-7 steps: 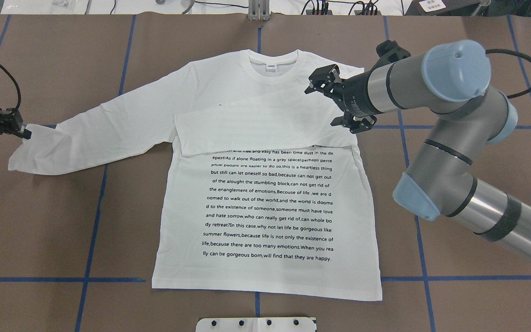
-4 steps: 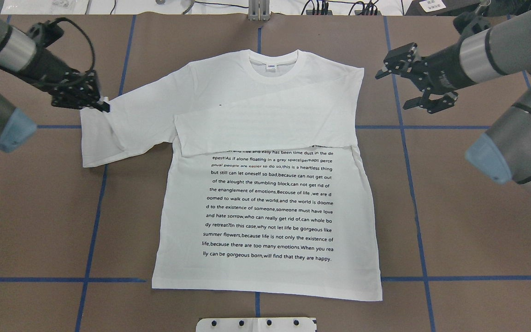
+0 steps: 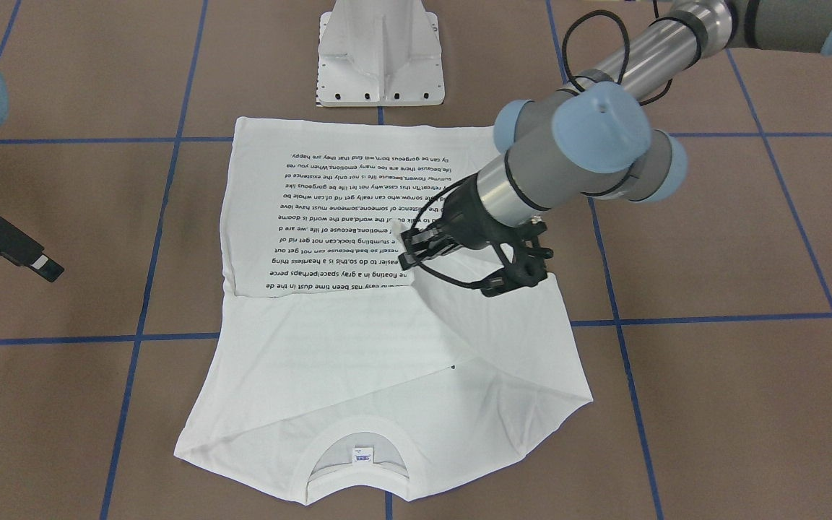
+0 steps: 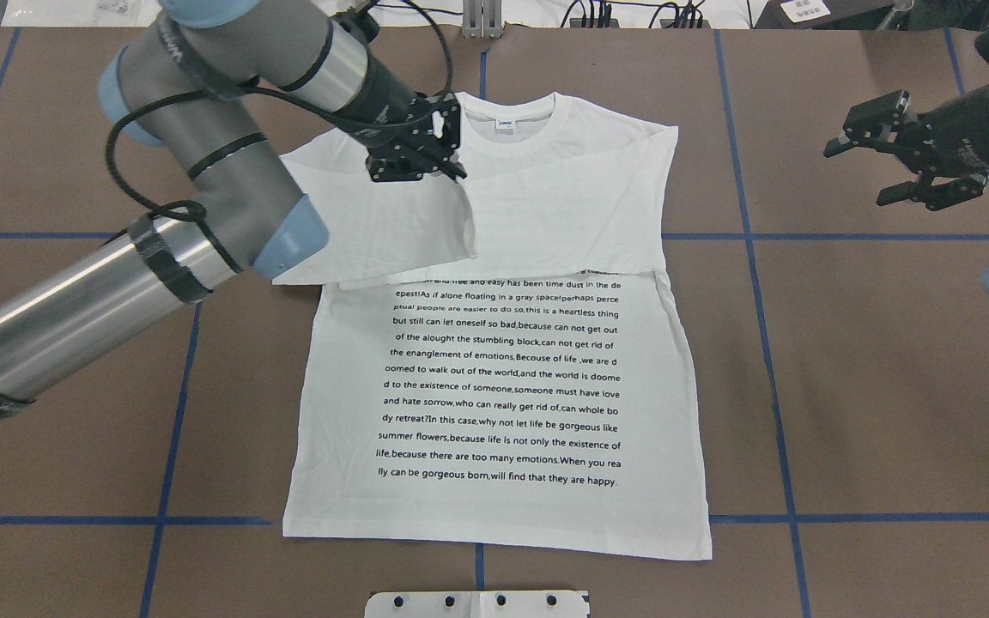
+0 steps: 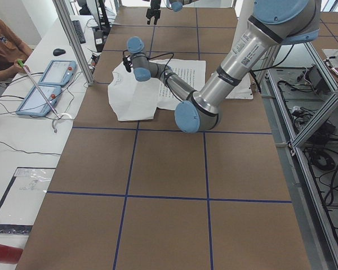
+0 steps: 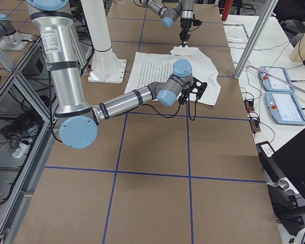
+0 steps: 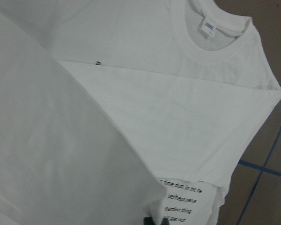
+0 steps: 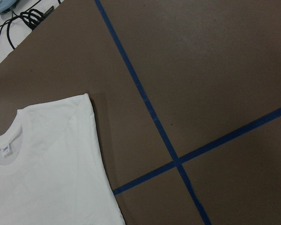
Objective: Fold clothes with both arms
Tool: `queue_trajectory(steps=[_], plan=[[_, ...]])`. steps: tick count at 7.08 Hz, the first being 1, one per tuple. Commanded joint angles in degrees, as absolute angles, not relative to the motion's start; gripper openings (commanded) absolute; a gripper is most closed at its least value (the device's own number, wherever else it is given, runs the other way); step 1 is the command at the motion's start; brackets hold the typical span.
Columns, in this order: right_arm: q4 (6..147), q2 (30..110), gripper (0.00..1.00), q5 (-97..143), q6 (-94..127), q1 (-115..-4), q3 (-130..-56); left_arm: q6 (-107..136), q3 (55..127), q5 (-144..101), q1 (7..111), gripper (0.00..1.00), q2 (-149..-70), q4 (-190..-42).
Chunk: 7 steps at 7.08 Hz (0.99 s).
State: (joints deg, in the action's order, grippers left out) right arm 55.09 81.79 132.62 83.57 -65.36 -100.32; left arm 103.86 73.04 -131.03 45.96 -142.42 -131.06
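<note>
White long-sleeved T-shirt (image 4: 494,386) lies flat on the brown table (image 4: 846,386). The left gripper (image 4: 458,173) pinches its sleeve (image 4: 374,223) over the chest. The right gripper (image 4: 862,172), fingers spread, hovers well apart.

Left arm (image 4: 203,163) low over shirt (image 4: 546,197), seemingly.

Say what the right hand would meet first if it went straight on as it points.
The right hand would likely meet the table cover near the blue tape cross, beside the T-shirt; depth unclear.
</note>
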Motion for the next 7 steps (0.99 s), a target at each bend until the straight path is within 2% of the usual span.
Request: queue_trajectory(steps=[1, 3, 7], plan=[[55.0, 84.7, 1.0, 132.9, 80.2, -67.1, -100.3, 110.2, 64.5, -120.2, 40.6, 0.0, -149.9, -137.7], [55.1, 86.7, 1.0, 133.0, 75.9, -68.5, -100.3, 110.3, 63.0, -110.1, 34.4, 0.0, -150.9, -138.1], [54.9, 87.9, 1.0, 133.9, 75.8, -69.1, -100.5, 110.6, 52.0, -103.4, 29.8, 0.0, -156.2, -144.8]])
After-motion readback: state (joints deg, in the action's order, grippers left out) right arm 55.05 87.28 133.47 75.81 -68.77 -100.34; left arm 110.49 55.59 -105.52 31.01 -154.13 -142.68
